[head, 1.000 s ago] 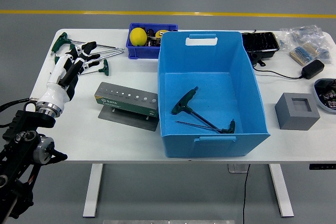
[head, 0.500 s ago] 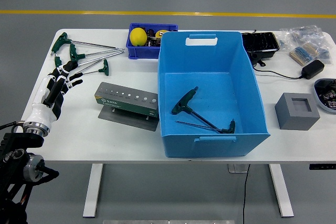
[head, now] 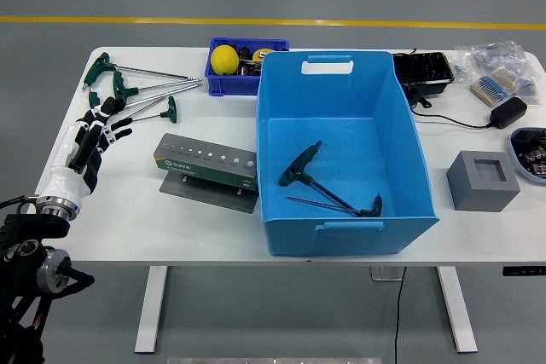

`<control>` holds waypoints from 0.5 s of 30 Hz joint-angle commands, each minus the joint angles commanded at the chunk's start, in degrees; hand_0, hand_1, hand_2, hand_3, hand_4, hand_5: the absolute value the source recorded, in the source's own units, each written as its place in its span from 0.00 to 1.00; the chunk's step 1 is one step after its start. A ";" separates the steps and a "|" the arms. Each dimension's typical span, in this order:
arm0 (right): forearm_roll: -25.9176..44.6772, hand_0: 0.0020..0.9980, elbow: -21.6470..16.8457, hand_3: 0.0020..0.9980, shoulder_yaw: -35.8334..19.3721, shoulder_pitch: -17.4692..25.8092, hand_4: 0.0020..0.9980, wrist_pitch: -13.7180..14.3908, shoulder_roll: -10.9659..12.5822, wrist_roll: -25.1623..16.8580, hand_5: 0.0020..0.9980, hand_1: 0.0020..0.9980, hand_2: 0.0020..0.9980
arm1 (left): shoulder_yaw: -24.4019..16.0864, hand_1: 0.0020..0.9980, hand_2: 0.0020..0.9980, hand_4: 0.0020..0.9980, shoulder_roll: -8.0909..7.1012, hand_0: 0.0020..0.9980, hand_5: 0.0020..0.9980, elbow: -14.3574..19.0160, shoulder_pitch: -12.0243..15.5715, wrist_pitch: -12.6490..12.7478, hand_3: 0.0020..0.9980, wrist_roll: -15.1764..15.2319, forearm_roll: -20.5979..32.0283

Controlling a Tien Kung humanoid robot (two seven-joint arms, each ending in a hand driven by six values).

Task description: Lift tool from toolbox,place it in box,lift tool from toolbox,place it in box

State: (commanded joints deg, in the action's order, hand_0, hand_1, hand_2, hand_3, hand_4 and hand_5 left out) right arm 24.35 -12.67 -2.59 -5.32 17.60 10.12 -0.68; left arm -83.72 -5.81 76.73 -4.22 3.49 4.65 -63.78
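Note:
Several green T-handle wrenches (head: 145, 74) lie on the white table at the far left. My left hand (head: 101, 125) hovers just in front of them near the table's left edge, fingers relaxed and open, holding nothing. A grey-green tool stand (head: 205, 162) sits on a metal plate to the right of the hand. The large blue box (head: 341, 91) fills the middle of the table. Two T-handle wrenches lie on its floor, one (head: 300, 170) with its handle toward the centre and one (head: 341, 205) close to the front wall. No right arm shows.
A small blue bin (head: 223, 83) with a yellow object (head: 224, 59) stands behind the box's left corner. To the right are a black tray (head: 422, 70), a power adapter (head: 510, 110) with cable, plastic bags (head: 499, 66), a grey block (head: 482, 181) and a dish (head: 531, 151).
My left hand has drawn back from over the wrenches, toward the left and the table's near edge, empty. Over the last half second it has barely moved.

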 joint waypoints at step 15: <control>-0.25 0.70 0.03 0.56 -0.08 -0.11 0.79 0.00 0.04 0.06 0.69 0.67 0.73 | -0.76 0.75 0.87 0.90 0.12 0.73 0.78 0.12 0.06 -0.19 0.77 -0.03 -0.11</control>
State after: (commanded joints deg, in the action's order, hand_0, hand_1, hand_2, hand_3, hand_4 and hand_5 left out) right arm 24.10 -12.64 -2.67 -5.43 17.60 10.16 -0.62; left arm -84.47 -5.69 76.85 -4.17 3.30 4.62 -63.88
